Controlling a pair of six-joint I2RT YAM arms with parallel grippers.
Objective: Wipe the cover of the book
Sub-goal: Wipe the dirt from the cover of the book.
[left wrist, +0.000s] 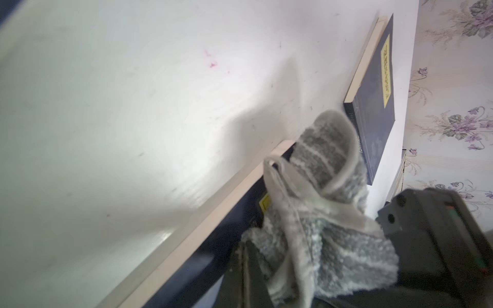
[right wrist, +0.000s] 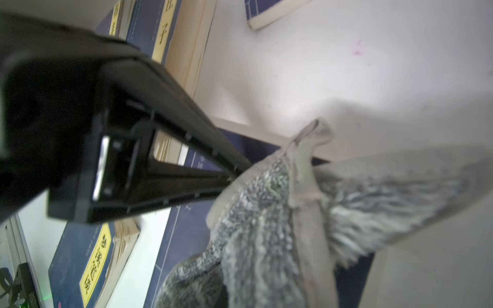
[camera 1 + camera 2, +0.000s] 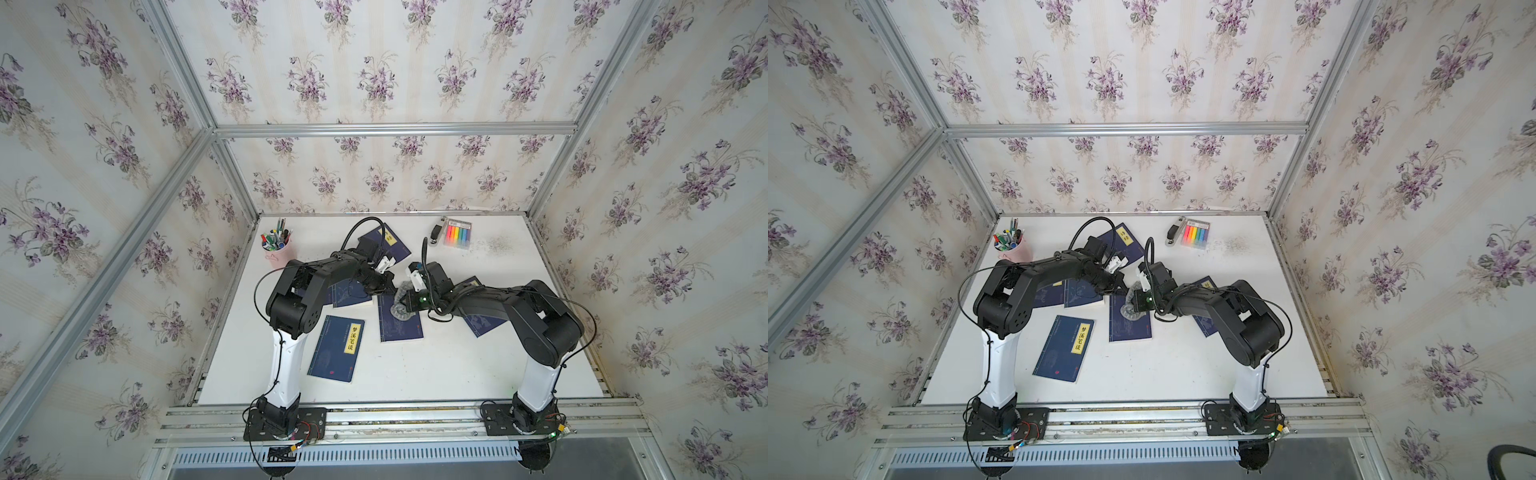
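- The book (image 3: 402, 330) to be wiped lies flat near the middle of the white table (image 3: 457, 365), dark blue cover up, with both arms meeting over its far end.
- A grey fluffy cloth (image 3: 400, 309) sits bunched on that far part of the cover; both top views show it there (image 3: 1128, 309).
- The right gripper (image 3: 408, 301) is closed on the cloth. In the right wrist view the cloth (image 2: 266, 226) rises in folds from where the fingers are hidden.
- The left gripper (image 3: 387, 285) is closed too, its jaws pressed together. Its tip (image 2: 234, 174) meets the cloth's edge above the book's cover (image 2: 184, 240) — whether it pinches any fabric, I cannot tell.
- In the left wrist view the cloth (image 1: 320, 213) lies across the book's corner, beside the cream page edge (image 1: 213, 208).
- Five other blue books lie around: one with a yellow label (image 3: 336, 349) near the front, one at the back (image 3: 390, 245), and two partly under the left arm and one partly under the right.
- A pink cup of pens (image 3: 277, 253) stands at the back left — a pack of coloured markers (image 3: 457, 235) lies at the back right.
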